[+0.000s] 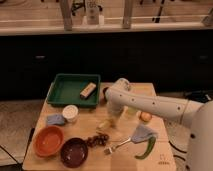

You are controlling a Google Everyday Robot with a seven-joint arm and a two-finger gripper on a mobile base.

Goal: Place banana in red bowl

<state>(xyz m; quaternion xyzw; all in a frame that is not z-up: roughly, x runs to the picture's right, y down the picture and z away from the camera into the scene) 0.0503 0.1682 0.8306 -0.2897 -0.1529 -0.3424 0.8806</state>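
The banana is a small pale yellow fruit lying near the middle of the wooden table. My gripper points down from the white arm and is shut above the banana, hiding part of it. The red bowl sits at the front left of the table, empty, well to the left of the gripper.
A dark purple bowl is right of the red bowl. A green tray holding a tan block is at the back left. A white cup, blue cloth, fork, green pepper and small round fruit lie around.
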